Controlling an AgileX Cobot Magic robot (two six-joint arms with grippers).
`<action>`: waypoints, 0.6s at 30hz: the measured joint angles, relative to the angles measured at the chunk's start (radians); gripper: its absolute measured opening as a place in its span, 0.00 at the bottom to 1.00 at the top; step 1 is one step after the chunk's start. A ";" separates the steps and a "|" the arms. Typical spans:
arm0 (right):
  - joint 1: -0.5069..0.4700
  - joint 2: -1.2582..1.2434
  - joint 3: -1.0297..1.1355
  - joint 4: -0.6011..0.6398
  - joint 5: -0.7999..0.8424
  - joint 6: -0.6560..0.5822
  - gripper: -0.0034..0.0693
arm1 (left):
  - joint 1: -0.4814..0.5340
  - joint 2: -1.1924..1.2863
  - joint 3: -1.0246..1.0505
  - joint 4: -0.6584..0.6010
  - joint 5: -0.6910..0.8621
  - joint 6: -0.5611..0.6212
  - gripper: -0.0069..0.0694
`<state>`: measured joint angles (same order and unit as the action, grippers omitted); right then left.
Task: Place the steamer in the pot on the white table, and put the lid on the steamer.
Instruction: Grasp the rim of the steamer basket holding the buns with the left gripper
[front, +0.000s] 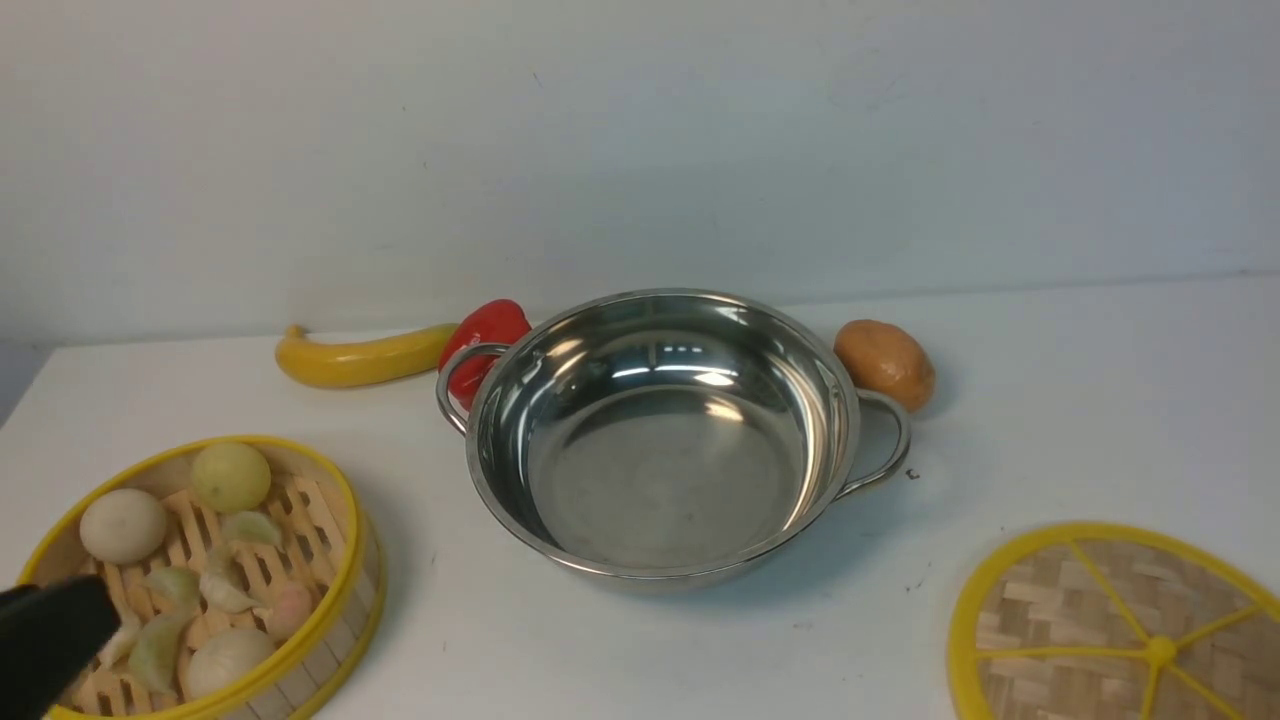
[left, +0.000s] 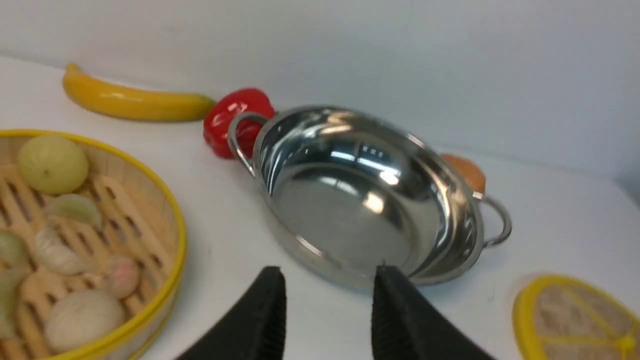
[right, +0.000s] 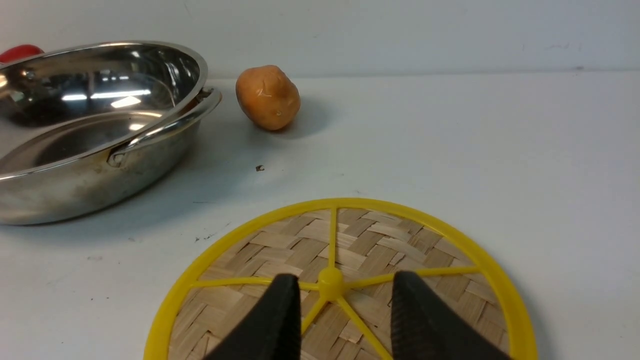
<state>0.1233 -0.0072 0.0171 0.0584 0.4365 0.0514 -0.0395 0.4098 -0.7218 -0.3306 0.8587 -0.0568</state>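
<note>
Steamer (front: 330, 630) could snag pot (front: 665, 576) rim or spill its toy food if lifted tilted; left end effector (left: 327, 285) and right end effector (right: 345, 287) have fingers apart, empty.

On my feed the pot (front: 660, 480) is polished metal, smooth and mirror-bright. At left, the steamer (front: 365, 590) shows matt wooden slats and smooth yellow rims that look plastic. At near right, I see the lid (right: 280, 255) as rough, woven wood-like strips with a glossy yellow rim. The red pepper (left: 225, 120) looks glossy; the white table (front: 1080, 420) reads smooth and mostly matt.
</note>
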 joint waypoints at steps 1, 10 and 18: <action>0.000 0.000 0.000 0.000 0.000 0.000 0.38 | 0.000 0.050 -0.075 0.041 0.080 -0.009 0.40; 0.000 0.000 -0.001 0.000 0.003 0.000 0.38 | 0.000 0.373 -0.430 0.412 0.394 -0.071 0.40; 0.000 0.000 -0.001 0.000 0.004 0.000 0.38 | 0.014 0.598 -0.445 0.590 0.398 -0.054 0.40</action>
<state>0.1233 -0.0072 0.0160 0.0584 0.4409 0.0514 -0.0255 1.0077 -1.1667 0.2598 1.2568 -0.1103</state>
